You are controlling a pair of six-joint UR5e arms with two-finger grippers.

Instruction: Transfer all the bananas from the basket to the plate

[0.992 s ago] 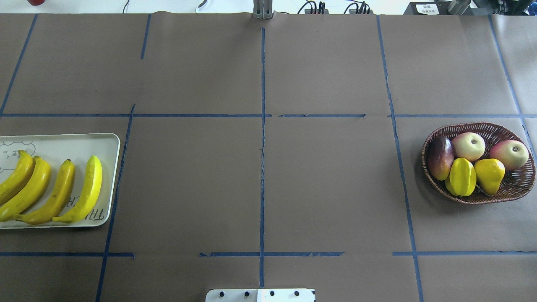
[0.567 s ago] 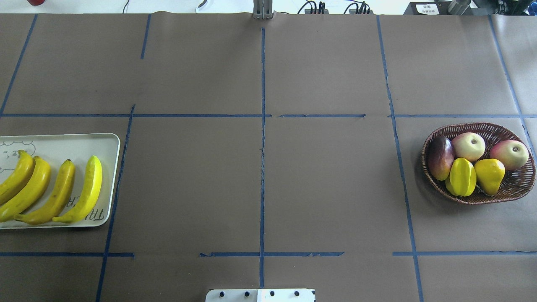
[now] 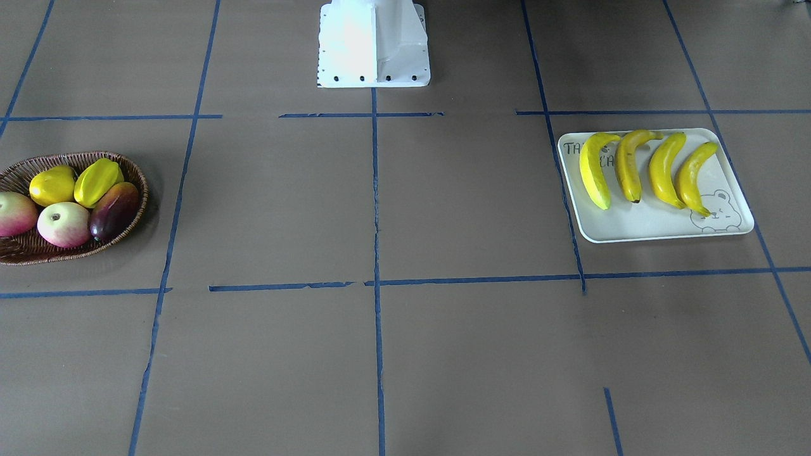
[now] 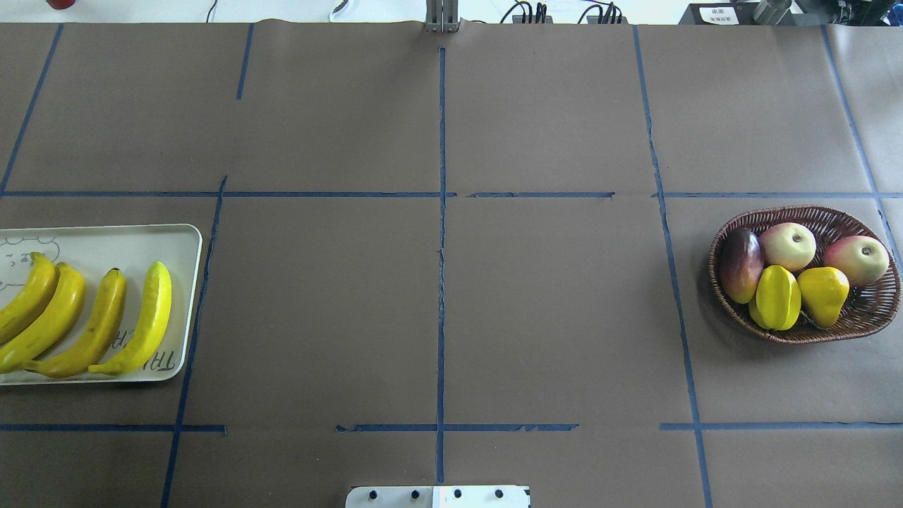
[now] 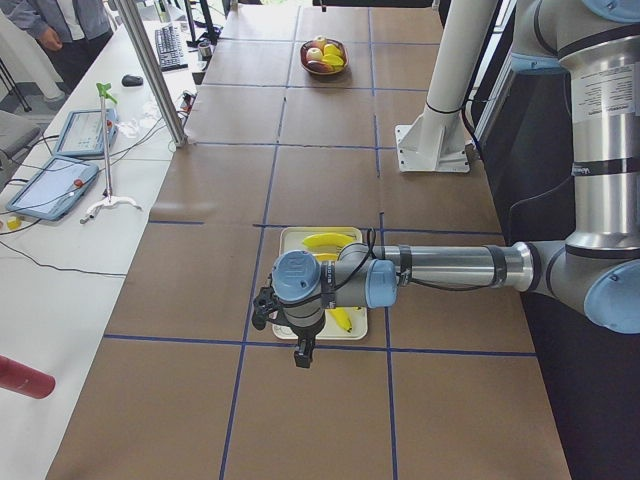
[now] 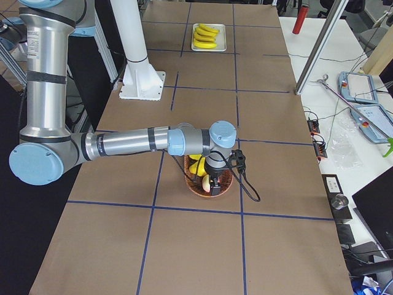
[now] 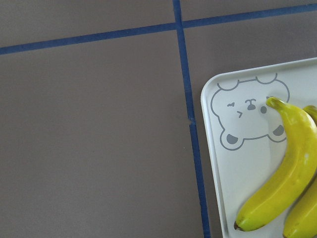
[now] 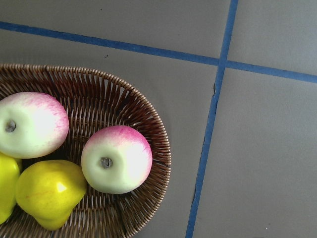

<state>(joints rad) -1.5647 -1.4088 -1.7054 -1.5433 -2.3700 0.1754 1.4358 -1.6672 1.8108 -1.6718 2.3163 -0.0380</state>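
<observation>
Nothing is seen to have moved since the earlier overhead frames; fruit, plate and basket are matched in place.

All four bananas (image 4: 95,328) are laid side by side on the plate (image 4: 106,243), directly under and just inboard of the left gripper (image 5: 302,352), which is hung over the plate's outer end. The bear-print corner and the outermost bananas are caught in the left wrist view. The finger state of the left gripper cannot be told, as it shows only in the side view; nothing is seen held.

The basket (image 4: 875,310) is placed straight below the right gripper (image 6: 212,183). Its finger state cannot be told either, for the same reason.

Step judged: transfer is taken as done, since no banana is seen in the basket. The next move is judged to need only a lift of both arms clear. A check for anything hidden under the remaining fruit might be wanted, though nothing suggests it.

Counts:
- Bananas: four, all on the plate, none in the basket.
- Plate: one. Basket: one.
- Left in the basket: two apples (image 4: 787,246), one starfruit (image 4: 776,298), one yellow pear-shaped fruit (image 4: 822,295) and one dark mango-like fruit (image 4: 741,264).
- Grippers: two, well apart, one at each end of the table (image 4: 550,310).
</observation>
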